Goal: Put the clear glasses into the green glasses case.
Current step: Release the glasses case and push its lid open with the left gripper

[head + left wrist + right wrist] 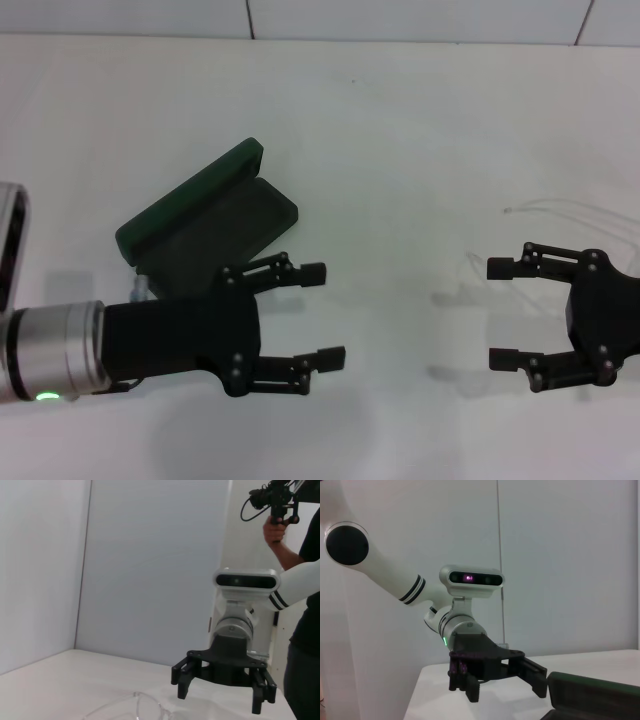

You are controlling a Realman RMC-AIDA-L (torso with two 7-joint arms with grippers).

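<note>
Looking from the head, we see the green glasses case [215, 220] lying open at ten o'clock on the white tabletop [400, 130], the left claw [320, 313] spread apart just beside it. At four o'clock the right claw [503, 312] gapes too, the clear glasses [575, 215] faint at its one o'clock.

From the left wrist, we spot the clear glasses [135, 705] before the right claw [222, 692].

From the right wrist, we see the case [595, 695] beside the left claw [505, 682].

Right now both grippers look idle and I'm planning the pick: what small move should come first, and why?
Probably shift the right gripper forward toward the clear transparent plastic glasses lying beyond it on the white table. Its jaws are open and empty, and the dark green hinged glasses case already stands open beside the left gripper.
</note>
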